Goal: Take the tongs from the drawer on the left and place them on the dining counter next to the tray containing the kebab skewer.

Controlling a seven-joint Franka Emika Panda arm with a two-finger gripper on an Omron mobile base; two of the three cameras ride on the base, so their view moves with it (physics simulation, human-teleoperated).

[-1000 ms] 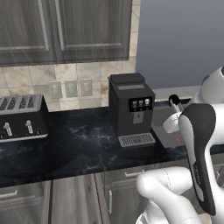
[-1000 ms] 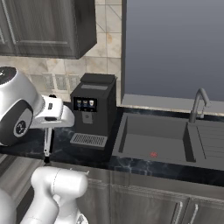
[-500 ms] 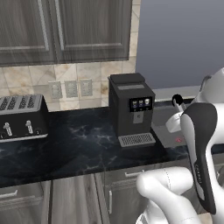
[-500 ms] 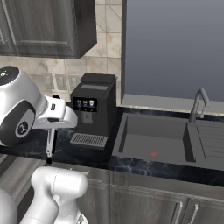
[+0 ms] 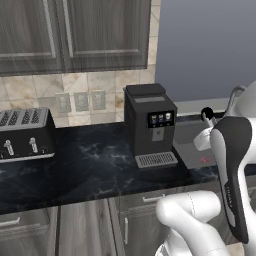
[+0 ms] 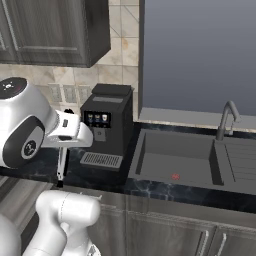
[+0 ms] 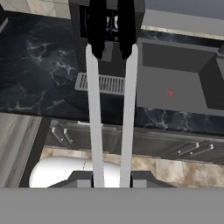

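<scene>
My gripper is shut on the tongs. In the hand view their two pale arms run up from between my fingers to black ends in front of the coffee machine. In the right base view the tongs hang straight down from the gripper, above the front edge of the black counter, left of the coffee machine. The dining counter, tray and kebab skewer are out of view. I cannot tell which front below is the task's drawer.
A black coffee machine stands on the dark marble counter, with a toaster to its left. A sunken sink with a faucet lies to the right. Grey wall cabinets hang overhead, and grey fronts run below the counter, with a drawer pulled open at the left.
The hand has drifted slightly to the right with the tongs still held. Nothing on the counter has moved.
</scene>
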